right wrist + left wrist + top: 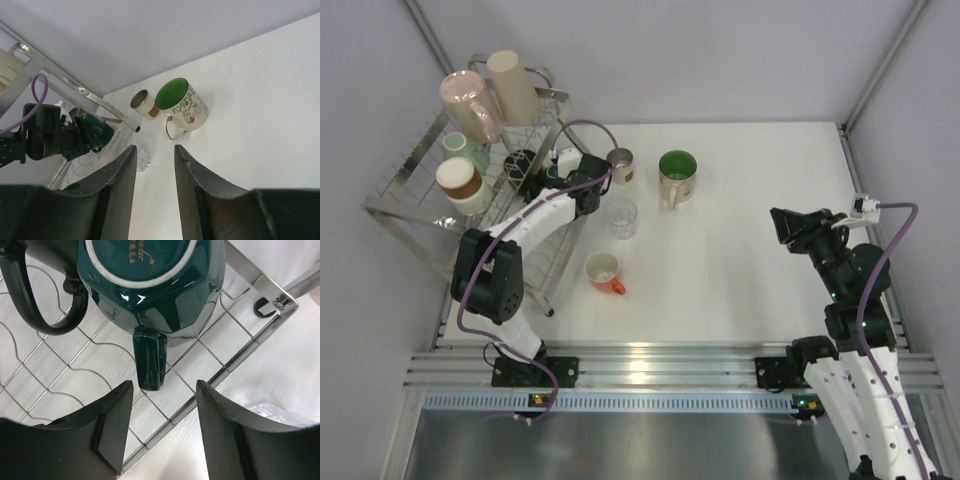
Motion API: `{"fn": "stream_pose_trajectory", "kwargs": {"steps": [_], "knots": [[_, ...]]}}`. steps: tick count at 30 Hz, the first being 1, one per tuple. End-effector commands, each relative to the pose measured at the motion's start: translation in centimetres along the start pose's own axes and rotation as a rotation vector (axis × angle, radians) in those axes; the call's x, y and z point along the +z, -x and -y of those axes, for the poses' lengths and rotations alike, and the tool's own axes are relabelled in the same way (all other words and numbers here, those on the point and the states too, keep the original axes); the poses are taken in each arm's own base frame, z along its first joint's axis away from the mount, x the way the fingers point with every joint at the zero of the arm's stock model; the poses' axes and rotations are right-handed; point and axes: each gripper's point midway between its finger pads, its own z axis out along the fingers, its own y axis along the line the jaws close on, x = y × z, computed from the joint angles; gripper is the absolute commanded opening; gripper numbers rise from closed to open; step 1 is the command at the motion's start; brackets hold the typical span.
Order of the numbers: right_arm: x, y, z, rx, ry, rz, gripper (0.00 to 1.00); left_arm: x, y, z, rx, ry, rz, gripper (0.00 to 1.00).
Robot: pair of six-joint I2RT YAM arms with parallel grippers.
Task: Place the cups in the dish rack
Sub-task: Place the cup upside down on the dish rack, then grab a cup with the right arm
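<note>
Steel wire of the dish rack (215,377) carries the dark teal mug (150,285) bottom-up. The left tool (166,395) stands open just before its handle, touching nothing. The right tool (155,150), well apart from the rack, is parted and empty.

Setting: a robot test cell in a lab, not a kitchen.

Evidence:
- A plain white table (750,270) is boxed in by bare grey panels (720,60), held on metal posts (880,68) at 11 and 1 o'clock.
- A slotted aluminium rail (660,362) along 6 o'clock has two arm bases (525,368) bolted to it, with purple cables (898,205) exposed.
- The dish rack (440,190) at 10 o'clock and the cups (676,172) are household items set on this bench.
</note>
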Motion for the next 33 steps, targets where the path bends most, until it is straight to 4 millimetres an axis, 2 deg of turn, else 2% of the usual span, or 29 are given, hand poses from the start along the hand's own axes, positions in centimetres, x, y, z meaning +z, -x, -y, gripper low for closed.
{"fn": "stream_pose_trajectory", "kwargs": {"steps": [1,7,14,23,28,33], "knots": [[-0.1,1.1,-1.2,-0.002,0.035,0.024,0.37,-2.3,2.8,0.4,-0.031,-0.042,0.055,0.59],[-0.2,0.9,-1.0,0.001,0.026,0.020,0.37,-2.9,2.8,0.1,-0.048,-0.039,0.053,0.59],[0.9,-0.8,0.1,0.021,-0.003,-0.044,0.37,-3.9,2.7,0.0,-0.039,-0.065,0.058,0.59],[2.0,-2.3,0.7,0.040,-0.017,-0.107,0.37,-5.8,1.9,1.5,0.004,-0.144,0.053,0.58],[2.6,-3.0,1.3,0.043,-0.041,-0.146,0.38,-8.3,2.0,3.6,0.051,-0.244,0.068,0.58],[3.7,-3.6,1.8,0.047,-0.069,-0.187,0.38,-12.0,0.3,7.9,0.181,-0.420,0.046,0.59]]}}
